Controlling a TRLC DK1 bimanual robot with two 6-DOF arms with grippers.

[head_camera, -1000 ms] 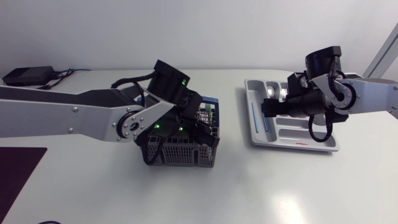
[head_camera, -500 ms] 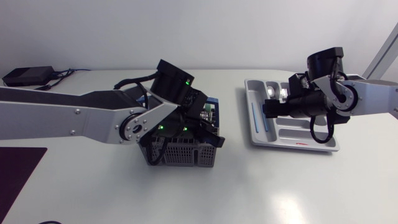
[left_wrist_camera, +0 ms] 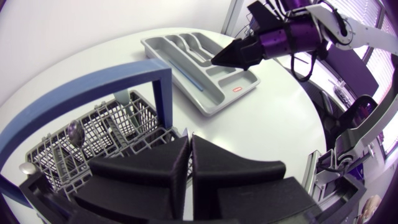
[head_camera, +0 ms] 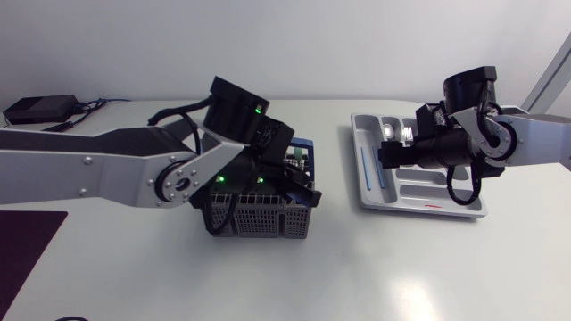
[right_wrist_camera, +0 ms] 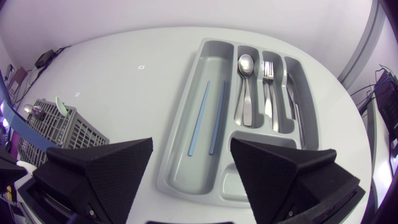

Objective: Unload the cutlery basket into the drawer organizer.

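The dark mesh cutlery basket (head_camera: 254, 221) with a blue handle (left_wrist_camera: 93, 87) stands mid-table. My left gripper (head_camera: 284, 183) is down over its right end, fingers pressed together (left_wrist_camera: 189, 158); nothing shows between them. A spoon (left_wrist_camera: 74, 130) stands in the basket ahead of it. To the right lies the grey drawer organizer (head_camera: 366, 192), holding two blue sticks (right_wrist_camera: 202, 118), a spoon (right_wrist_camera: 244, 81), a fork (right_wrist_camera: 268, 87) and a knife (right_wrist_camera: 295, 106). My right gripper (head_camera: 385, 153) hovers open and empty above the organizer's (right_wrist_camera: 198, 165) near end.
A black box (head_camera: 40, 109) with cables sits at the back left. A dark mat (head_camera: 27, 250) lies at the front left edge. Bare white table separates basket and organizer (left_wrist_camera: 214, 102).
My left gripper's fingers have closed together over the basket and its wrist has shifted slightly up and left. The right arm has hardly moved.
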